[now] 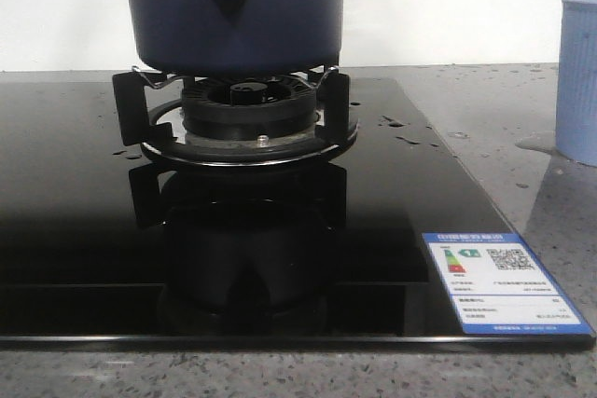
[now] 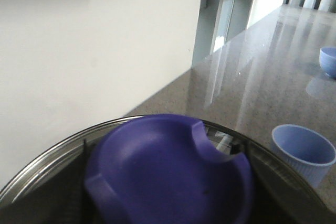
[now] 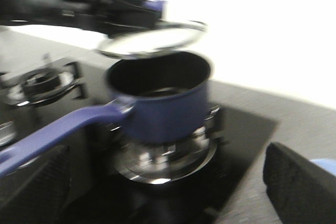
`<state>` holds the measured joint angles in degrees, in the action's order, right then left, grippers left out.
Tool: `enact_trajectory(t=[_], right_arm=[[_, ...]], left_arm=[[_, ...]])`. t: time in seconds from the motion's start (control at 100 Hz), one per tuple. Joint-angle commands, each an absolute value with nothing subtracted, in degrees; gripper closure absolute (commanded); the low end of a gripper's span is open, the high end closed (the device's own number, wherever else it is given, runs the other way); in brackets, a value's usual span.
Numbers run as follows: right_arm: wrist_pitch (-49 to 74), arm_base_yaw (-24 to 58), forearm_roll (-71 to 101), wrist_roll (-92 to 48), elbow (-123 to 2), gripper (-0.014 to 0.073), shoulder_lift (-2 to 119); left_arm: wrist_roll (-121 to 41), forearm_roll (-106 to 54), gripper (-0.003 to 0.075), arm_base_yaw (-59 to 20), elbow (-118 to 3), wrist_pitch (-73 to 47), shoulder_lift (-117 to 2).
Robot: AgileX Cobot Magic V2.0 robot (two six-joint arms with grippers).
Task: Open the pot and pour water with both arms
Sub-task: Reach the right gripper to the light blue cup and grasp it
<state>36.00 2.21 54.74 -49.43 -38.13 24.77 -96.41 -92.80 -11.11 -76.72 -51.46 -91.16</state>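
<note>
My dark navy-blue round pot [image 1: 233, 8] w/ smooth matte straight wall sits on the black gas burner [image 1: 247, 116] at right of the glossy black glass hob [image 1: 75, 184]; its pointed handle mount w/ one dark hole faces the near side, long blue handle [image 3: 50, 129] sticking out. Shiny metal lid [image 3: 152, 38] is lifted, tilted just above pot's open rim, my left arm [image 3: 68, 3] over it; purple lid knob [image 2: 168, 174] fills left wrist view, fingers not seen, so can't tell that grip. Right gripper [image 3: 168, 187] spread wide, pads [image 3: 296, 182] well apart, near handle, touching nothing. Pale blue ribbed cup [image 1: 578, 81] stands far right on grey speckled counter [image 1: 550, 184]; open room btwn hob's right edge & cup.
</note>
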Motion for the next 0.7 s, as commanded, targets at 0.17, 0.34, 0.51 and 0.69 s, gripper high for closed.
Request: enact_trajectory(t=[0.17, 0.34, 0.51, 0.69], right_arm=[[18.2, 1.8, 43.4, -50.1, -39.8, -0.0059, 25.8], [11.4, 1.8, 41.6, -50.1, -38.3, -0.0059, 25.9], [10.9, 1.8, 43.9, -50.0, -33.0, -0.0059, 28.0], [5.7, 1.8, 46.9, -50.0, -26.5, -0.0059, 32.2]], left_arm=[[-92.6, -98.2, 0.0426, -6.5, -79.3, -54.7, -79.8], [-90.8, -97.8, 0.0426, -5.1, -79.3, -54.8, -74.7], [-90.7, -97.8, 0.0426, -5.1, -79.3, -54.9, -71.3], [-90.7, -97.8, 0.0426, -5.1, -79.3, -54.9, -69.6]])
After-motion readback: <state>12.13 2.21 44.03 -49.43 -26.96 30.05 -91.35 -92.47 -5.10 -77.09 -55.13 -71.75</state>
